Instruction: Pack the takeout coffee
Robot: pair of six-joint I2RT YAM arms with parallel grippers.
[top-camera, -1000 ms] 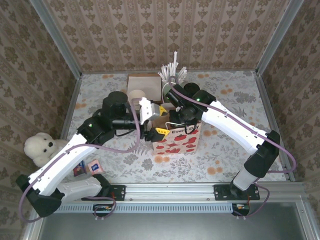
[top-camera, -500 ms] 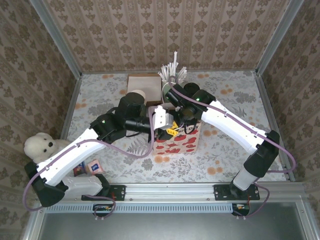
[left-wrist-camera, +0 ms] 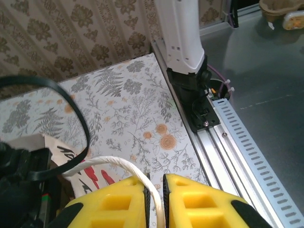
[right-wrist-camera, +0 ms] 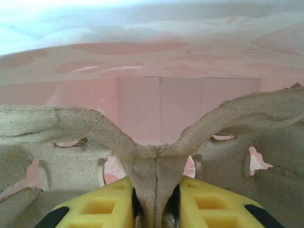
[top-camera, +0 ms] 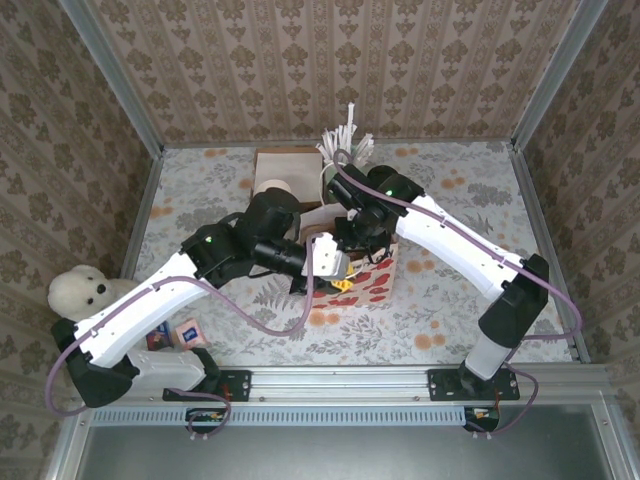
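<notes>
Left arm has swung right since a second ago. The left pincer then sat wide open at the left side of the paper bag; now it is at the bag's near-left top edge and almost closed. Right arm has barely shifted.

Takeout coffee: cannot tell where it is, which way it points or how its long axis runs, because the right arm covers the bag mouth.

Bag stands upright mid-desk, white with red fruit print, pink inside. In it is a pulp carrier with its central ridge upright. Right pincer is down inside the bag, yellow fingers pinched tight on that ridge. Left pincer is around the white cord handle, not yet clamped on it, and the cord runs through the narrow gap between its fingers.

Far of the bag is a cardboard box, with a stack of cups just near of it and a pale cup of white straws to the right. Teddy bear sits at the desk's left edge.

Left arm runs from its near-left base, elbow bent, forearm stretching right to the bag, wrist camera facing the near-right rail. Right arm rises from its near-right base, long link slanting far-left, wrist tipped down into the bag.
</notes>
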